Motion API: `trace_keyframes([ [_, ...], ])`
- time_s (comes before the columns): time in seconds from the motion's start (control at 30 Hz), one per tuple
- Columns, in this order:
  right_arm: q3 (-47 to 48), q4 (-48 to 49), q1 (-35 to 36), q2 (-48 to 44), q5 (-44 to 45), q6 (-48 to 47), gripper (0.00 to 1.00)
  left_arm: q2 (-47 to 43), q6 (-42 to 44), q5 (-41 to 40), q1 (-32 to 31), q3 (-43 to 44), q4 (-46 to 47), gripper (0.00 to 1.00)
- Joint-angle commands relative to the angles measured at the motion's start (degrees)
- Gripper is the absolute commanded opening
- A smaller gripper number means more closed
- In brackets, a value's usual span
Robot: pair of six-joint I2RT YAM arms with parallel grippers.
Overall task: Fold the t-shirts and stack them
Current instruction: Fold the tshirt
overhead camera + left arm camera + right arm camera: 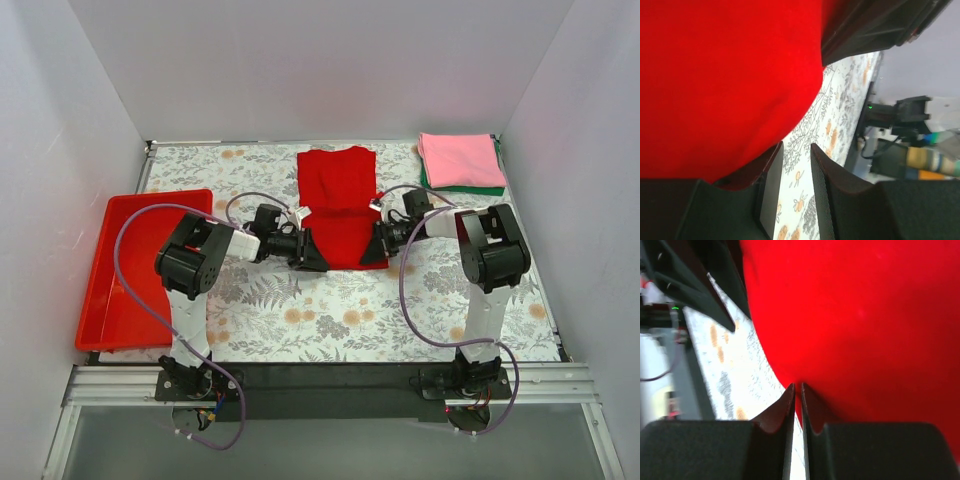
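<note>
Floral tablecloth (300,320); red tee (337,200); pink tee (458,160); green tee (470,189); red tray (97,300).

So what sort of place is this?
Likely a lab test cell: plain white walls box in a floral-covered table, with a left robot arm and right robot arm bolted at its edge.

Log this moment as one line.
red t-shirt: mid-fold; left gripper: partly open at edge; right gripper: pinching edge; pink t-shirt: folded on dark green t-shirt

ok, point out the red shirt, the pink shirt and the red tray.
red shirt (337,178), top view, upper half of cloth
pink shirt (458,160), top view, middle of folded top
red tray (97,290), top view, bare floor
</note>
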Motion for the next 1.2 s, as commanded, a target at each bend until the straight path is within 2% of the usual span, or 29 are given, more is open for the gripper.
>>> trace_keyframes([
  [0.0, -1.69, 0.37, -3.59, 2.23, -4.0, -0.09, 0.16, 2.31, -1.5, 0.88, 3.02, -0.87, 0.68, 0.29],
  [0.2, -2.93, -2.97, -6.85, 3.47, -4.09, -4.05, 0.2, 2.23, -1.85, 5.36, 4.17, -2.1, 1.03, 0.33],
  [0.33, -0.82, -7.88, -6.85, -1.27, -5.14, -7.55, 0.22, -3.99, -3.43, 9.58, 4.17, -1.75, 1.13, 0.4],
  [0.37, -0.21, -10.07, -6.85, -2.15, -4.53, -9.05, 0.22, -5.14, -2.65, 10.63, 4.25, -0.62, -0.01, 0.4],
  [0.4, 1.62, -12.18, -7.11, -3.98, -4.09, -11.24, 0.22, -6.2, -0.73, 10.9, 4.34, 0.26, -5.07, 0.4],
  [0.47, 4.44, -20.17, -7.81, -5.58, -2.17, -18.16, 0.23, -9.89, 6.2, 11.78, 5.04, 2.29, -9.93, 0.4],
  [0.5, 6.02, -22.46, -8.08, -7.41, -1.11, -20.12, 0.24, -11.21, 9.8, 10.56, 5.04, 5.69, -17.7, 0.4],
  [0.53, 8.47, -24.57, -8.86, -8.56, 0.12, -21.36, 0.25, -13.57, 13.4, 9.33, 5.31, 7.38, -21.25, 0.4],
  [0.57, 9.28, -24.94, -9.13, -9.88, 2.83, -24.5, 0.26, -14.81, 21.79, 7.76, 5.31, 8.78, -24.25, 0.4],
  [0.6, 9.81, -25.12, -9.13, -12.41, 4.59, -26.27, 0.29, -15.95, 25.44, 3.74, 5.22, 10.63, -28.8, 0.4],
  [0.63, 10.16, -25.12, -8.7, -13.74, 6.18, -28.55, 0.34, -18.32, 28.7, 1.52, 5.22, 10.64, -29.46, 0.4],
  [0.73, 8.51, -23.28, -6.16, -17.53, 16.26, -36.12, 0.39, -22.62, 41.53, -5.17, 4.96, 7.49, -29.2, 0.42],
  [0.8, 6.05, -19.6, -4.74, -20.24, 19.01, -40.67, 0.41, -24.31, 50.12, -7.19, 4.43, 5.47, -27.28, 0.42],
  [1.03, -5.03, -9.4, 5.26, -25.27, 27.54, -49.22, 0.4, -29.24, 68.95, -13.08, -0.83, -4.38, -17.78, 0.41],
  [1.17, -8.11, -6.49, 7.92, -24.57, 29.4, -50.63, 0.4, -27.75, 74.08, -15.46, -3.65, -7.28, -15.05, 0.41],
])
